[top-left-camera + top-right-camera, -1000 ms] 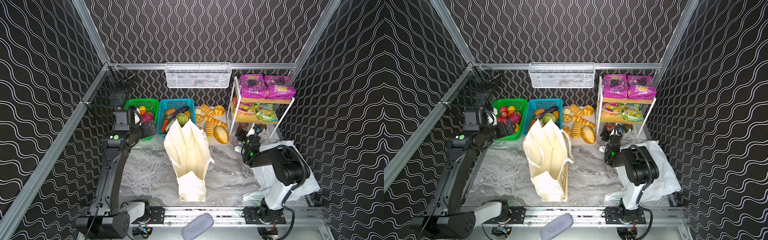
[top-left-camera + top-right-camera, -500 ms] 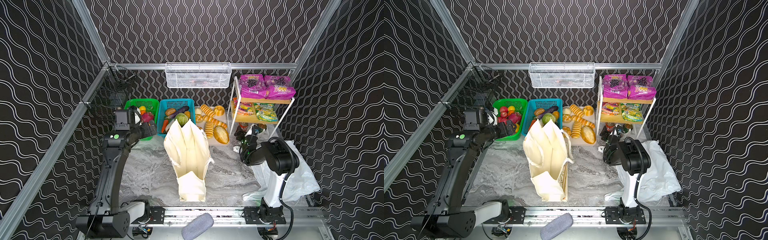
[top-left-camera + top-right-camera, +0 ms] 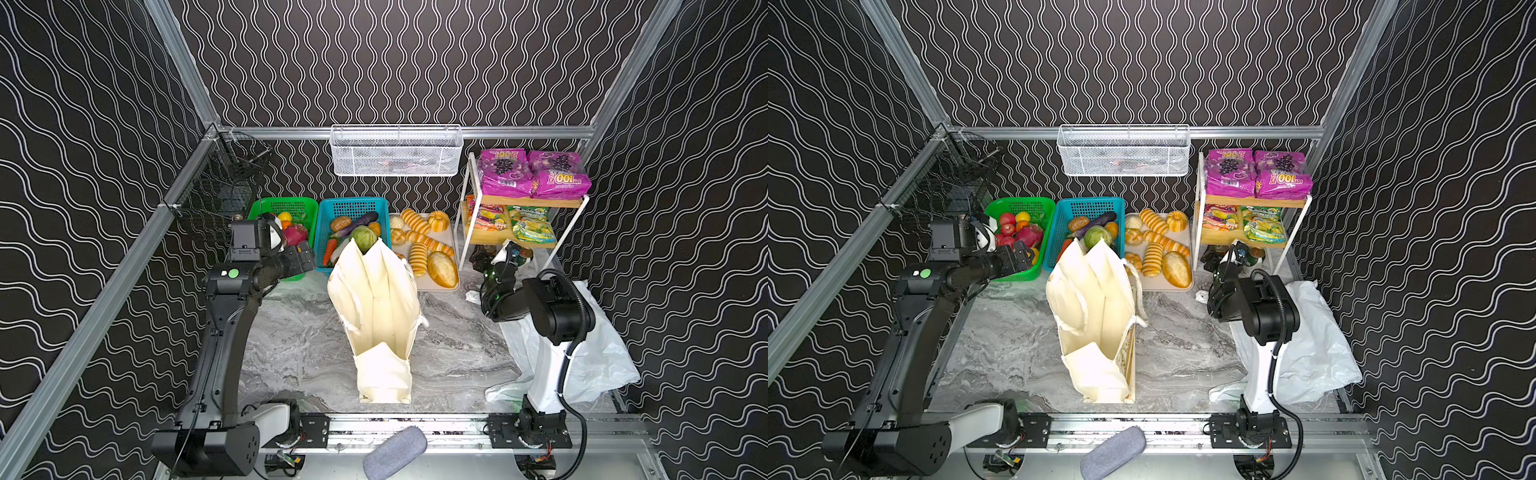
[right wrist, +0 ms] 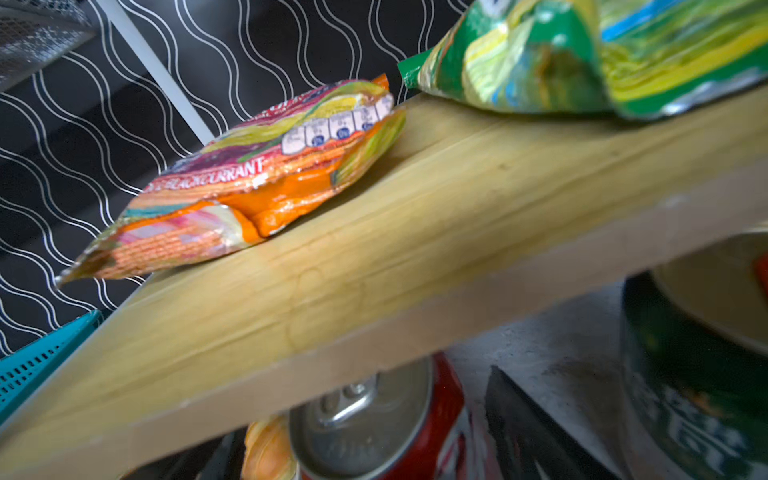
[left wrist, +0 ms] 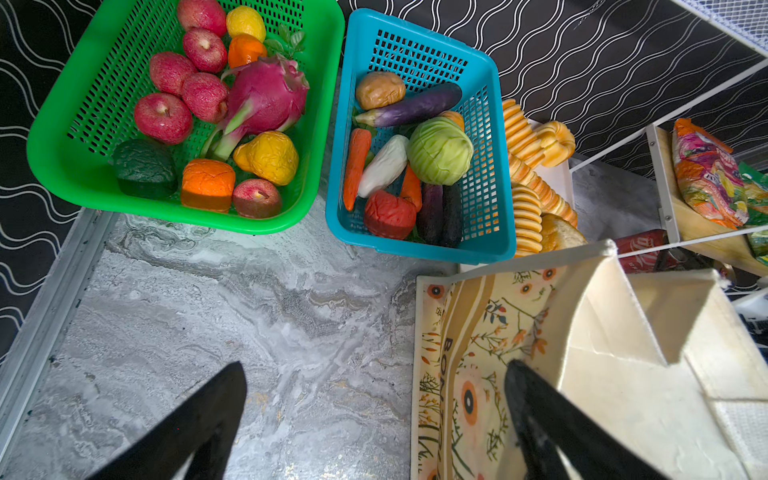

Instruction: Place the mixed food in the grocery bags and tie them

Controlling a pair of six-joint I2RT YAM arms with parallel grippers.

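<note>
right claw [image 4: 365, 407] is low under the wooden shelf [image 4: 415, 232], jaws apart either side of the red drink can [image 4: 374, 424]; no squeeze on it that i can see. can stands upright on the desk [image 4: 552, 345], a dark green can [image 4: 685, 374] just beside it. left claw [image 5: 374, 365] wide apart, empty, over the desk next to the canvas tote [image 5: 623, 374].

my read: red can is rigid, smooth, round, so likely slippery, and thin-walled: moderate force only. take it across the mid-body below the rim, jaws square to the wall. can't tell if it's full. shelf sits right over its top, so pull out level before lifting. green can is close enough to get knocked.

orange-red snack packet [image 4: 249, 183] lies flat on that shelf: light, crinkly, puffy. pinch a sealed end, not the belly. purple grape-print packets [image 3: 505, 172] on the top shelf [image 3: 540, 202], same.

green cabbage [image 5: 439, 150] and white radish [image 5: 382, 166] in the blue basket [image 5: 494, 174]: cabbage round and wide, may squirt out; radish, grip across the middle.

tote stands upright, mouth open. white plastic bag [image 3: 598, 357] lies limp by the right arm [image 3: 544, 374] base: thin, shapeless, handles will be fiddly.
</note>
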